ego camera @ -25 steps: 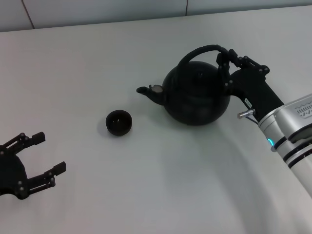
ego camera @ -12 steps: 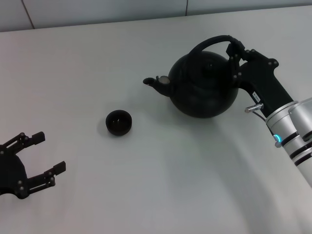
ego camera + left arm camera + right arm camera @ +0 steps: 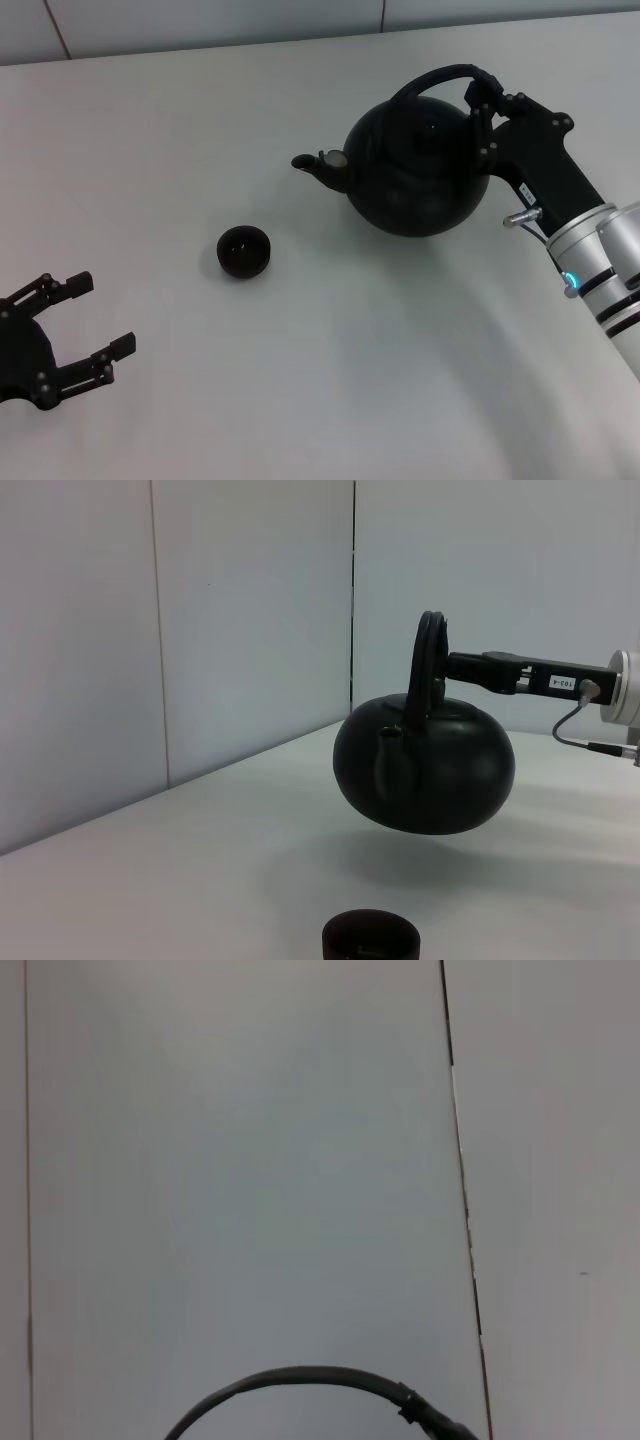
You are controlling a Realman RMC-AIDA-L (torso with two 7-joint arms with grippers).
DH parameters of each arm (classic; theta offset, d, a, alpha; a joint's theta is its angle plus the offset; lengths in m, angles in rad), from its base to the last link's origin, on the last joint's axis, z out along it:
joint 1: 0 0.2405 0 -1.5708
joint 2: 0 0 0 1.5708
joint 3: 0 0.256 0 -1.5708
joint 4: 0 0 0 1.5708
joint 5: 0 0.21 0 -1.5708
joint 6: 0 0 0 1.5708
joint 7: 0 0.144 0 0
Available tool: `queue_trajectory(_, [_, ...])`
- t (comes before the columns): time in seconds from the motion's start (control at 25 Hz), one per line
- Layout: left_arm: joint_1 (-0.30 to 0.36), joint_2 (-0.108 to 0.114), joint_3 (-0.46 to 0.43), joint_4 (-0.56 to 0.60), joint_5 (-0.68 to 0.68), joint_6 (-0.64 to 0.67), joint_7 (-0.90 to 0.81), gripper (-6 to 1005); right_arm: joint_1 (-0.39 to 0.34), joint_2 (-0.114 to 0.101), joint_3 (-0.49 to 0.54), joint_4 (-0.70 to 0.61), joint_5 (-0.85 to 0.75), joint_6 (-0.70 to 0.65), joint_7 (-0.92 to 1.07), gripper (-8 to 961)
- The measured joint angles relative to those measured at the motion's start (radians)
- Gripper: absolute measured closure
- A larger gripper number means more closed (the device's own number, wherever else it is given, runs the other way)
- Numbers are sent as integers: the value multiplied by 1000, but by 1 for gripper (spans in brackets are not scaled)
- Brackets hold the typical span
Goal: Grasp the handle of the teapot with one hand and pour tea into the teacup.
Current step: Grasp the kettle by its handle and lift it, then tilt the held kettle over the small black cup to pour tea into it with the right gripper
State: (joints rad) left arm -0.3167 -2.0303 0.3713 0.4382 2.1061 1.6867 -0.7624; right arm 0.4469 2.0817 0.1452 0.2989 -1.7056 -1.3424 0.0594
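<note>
Head view shows my right gripper (image 3: 482,100) clamped on the handle (image 3: 440,78) at its wrapped end, with the teapot (image 3: 415,175) hanging from it. In the left wrist view there is clear air and a shadow under the pot's belly, so it is off the tabletop (image 3: 300,380). The spout (image 3: 318,168) points toward my left, in the direction of the teacup (image 3: 244,251), but the cup sits well apart from it, nearer to me and further to my left.

My left gripper (image 3: 60,340) sits parked low on my left, fingers spread and holding nothing.

I judge the carry is the step in hand. To do it well I should bring the spout tip over the cup's mouth before tipping at all, and keep the pot level on the way so nothing dribbles. The cup is tiny against this pot, so the spout wants to be close above the rim, and the tilt should be slow. My grip is off to one side of the arch, so the pot may swing; easy wrist motion will help.
</note>
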Motion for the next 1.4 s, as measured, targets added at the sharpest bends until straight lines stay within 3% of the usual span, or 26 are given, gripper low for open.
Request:
queue_trajectory(0.36, [2,-1,0,1,0,0,0,140,35,-4,0,-42,-83,3,56,859])
queue_trajectory(0.92, [-2,-8,0,-1,-1,-7,1,140,189,-6,-13,-364,-360,-6,430,859])
queue_trajectory(1.4, [-4,-12,0,0,-10,-8,2,140,288,-5,-56,-416,-370,72,416,860])
